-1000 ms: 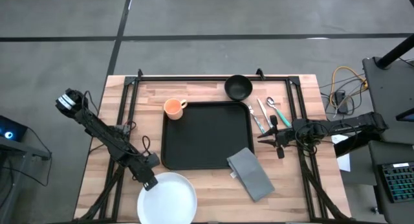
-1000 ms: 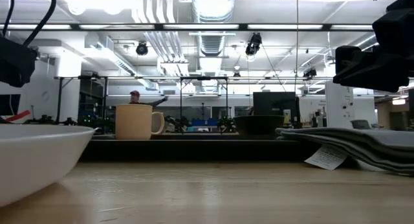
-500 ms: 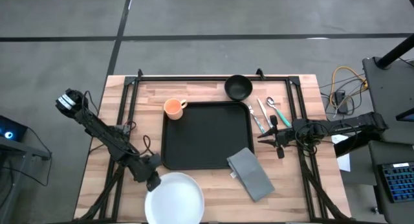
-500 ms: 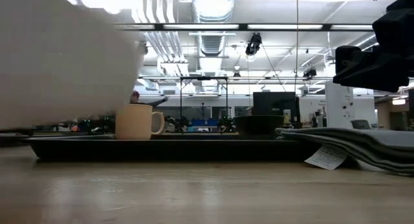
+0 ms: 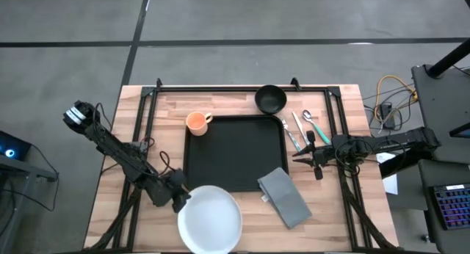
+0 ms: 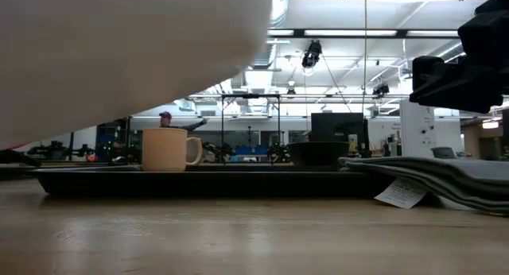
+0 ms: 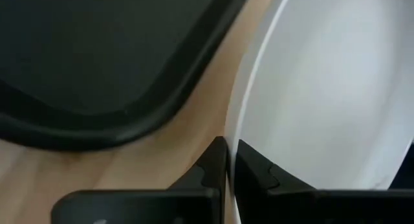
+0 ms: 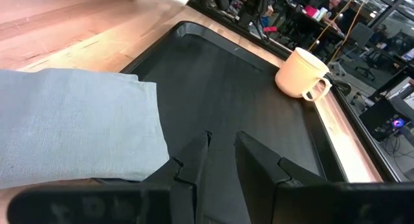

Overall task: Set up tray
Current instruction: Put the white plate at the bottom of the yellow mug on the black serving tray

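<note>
While the left gripper [image 5: 181,201] pinches the rim of the white plate [image 5: 211,219] at the table's [image 5: 345,217] front edge, the plate is lifted off the wood. Just beyond it the black tray [image 5: 233,153] lies mid-table, a grey napkin [image 5: 283,197] overlapping its front right corner and an orange cup [image 5: 197,122] at its far left corner. By the tray's right edge the right gripper [image 5: 302,155] waits, fingers slightly parted, holding nothing. Cutlery [image 5: 302,128] lies beyond it, then a black bowl [image 5: 270,99].
</note>
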Robot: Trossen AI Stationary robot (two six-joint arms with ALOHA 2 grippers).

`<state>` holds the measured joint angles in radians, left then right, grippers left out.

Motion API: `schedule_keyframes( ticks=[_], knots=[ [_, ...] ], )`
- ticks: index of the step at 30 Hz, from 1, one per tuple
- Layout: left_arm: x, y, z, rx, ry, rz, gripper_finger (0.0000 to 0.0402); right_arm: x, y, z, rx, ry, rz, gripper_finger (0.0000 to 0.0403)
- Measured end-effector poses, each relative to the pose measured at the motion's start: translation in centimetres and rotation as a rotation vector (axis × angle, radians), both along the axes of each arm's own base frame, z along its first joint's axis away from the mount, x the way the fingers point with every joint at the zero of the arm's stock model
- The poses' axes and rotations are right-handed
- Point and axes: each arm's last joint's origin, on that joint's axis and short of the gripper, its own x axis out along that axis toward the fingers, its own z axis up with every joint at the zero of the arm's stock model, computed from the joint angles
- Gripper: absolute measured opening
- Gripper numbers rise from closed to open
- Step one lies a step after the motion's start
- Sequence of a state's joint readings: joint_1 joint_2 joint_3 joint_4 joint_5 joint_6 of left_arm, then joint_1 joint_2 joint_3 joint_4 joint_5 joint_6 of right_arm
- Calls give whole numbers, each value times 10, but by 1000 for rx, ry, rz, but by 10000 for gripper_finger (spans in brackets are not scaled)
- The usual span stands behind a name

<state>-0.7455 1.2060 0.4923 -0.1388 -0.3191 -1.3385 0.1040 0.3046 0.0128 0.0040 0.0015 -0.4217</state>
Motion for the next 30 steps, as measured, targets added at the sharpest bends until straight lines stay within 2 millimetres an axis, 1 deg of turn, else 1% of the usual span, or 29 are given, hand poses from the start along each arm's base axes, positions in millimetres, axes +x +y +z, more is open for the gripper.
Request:
schedule_keyframes(
  ticks=[8, 16, 30],
  knots=[
    [2, 4, 1, 66, -59, 86, 0, 0, 0, 0, 0, 0, 0, 68],
    [7, 11, 1, 120, -104, 179, 0, 0, 0, 0, 1, 0, 0, 68],
    [15, 28, 1, 192, -116, 303, 0, 0, 0, 0, 0, -1, 0, 68]
  ],
)
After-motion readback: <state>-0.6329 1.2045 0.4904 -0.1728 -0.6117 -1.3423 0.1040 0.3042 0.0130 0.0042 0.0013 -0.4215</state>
